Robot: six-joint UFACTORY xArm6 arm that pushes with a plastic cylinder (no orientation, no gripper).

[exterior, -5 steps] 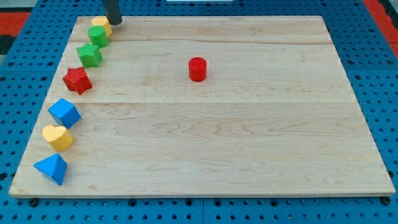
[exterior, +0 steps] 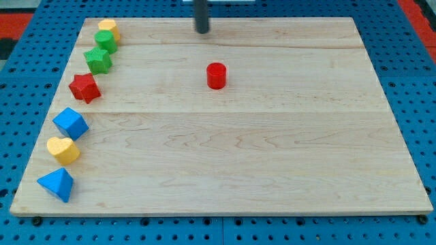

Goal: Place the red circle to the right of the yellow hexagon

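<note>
The desk (exterior: 272,150) is pale, smooth wood with visible grain, matt. The red circle (exterior: 216,75) looks like smooth, slightly glossy plastic. My tip (exterior: 202,31) is dark and matt.

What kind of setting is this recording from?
Most likely a robotics lab bench: a wooden board lies on a blue perforated panel, with small coloured blocks such as the red circle, and my tip above it.
</note>
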